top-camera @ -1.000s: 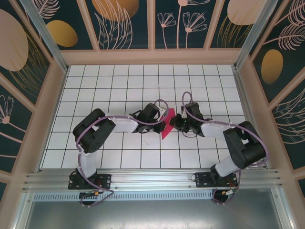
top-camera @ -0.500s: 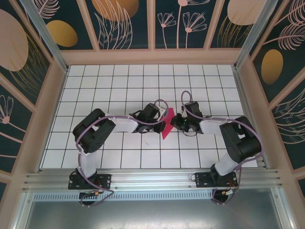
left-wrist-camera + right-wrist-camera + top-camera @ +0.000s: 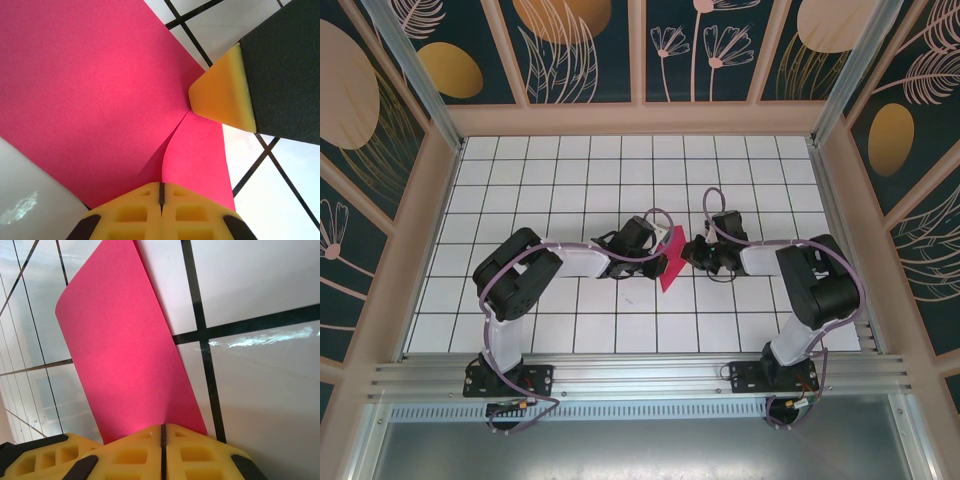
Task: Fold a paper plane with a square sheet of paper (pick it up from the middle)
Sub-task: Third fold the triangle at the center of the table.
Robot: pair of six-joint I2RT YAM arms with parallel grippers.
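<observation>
- The square sheet of paper (image 3: 669, 268) is a creased magenta shape at mid-frame in the top view, between the two arms and partly lifted off the white-tiled surface (image 3: 570, 180).
- Left wrist view: pink covers the upper left and centre. A curved fold edge runs up from the bottom centre to a point right of centre.
- Right wrist view: a narrow pink flap stands up from the bottom edge toward the upper left, its top curling over, with the tiles and black grid lines behind it.
- The left end effector (image 3: 161, 192) has its yellow pads pressed together at the bottom of its view, with the sheet pinched between them.
- The right end effector (image 3: 162, 432) is likewise clamped, gripping the base of the raised flap.
- In the left wrist view a yellow fingertip (image 3: 220, 100) on a black body comes in from the upper right and touches the sheet where the fold edge ends. I read it as the right arm's.
- In the top view both end effectors meet over the sheet, the left one at its left edge and the right one at its upper right.
- Step, as I judge it: mid-fold. One side is anchored and the other has a flap raised, so this isn't a dart yet.
- Next move: the left pinch acts as anchor while the right carries the flap over to the fold line, lays it flat and presses the crease.
- Risks: the paper is thin, so pulling the two grips apart could tear it or slide it out. A skewed lay-down would put the crease off line.
</observation>
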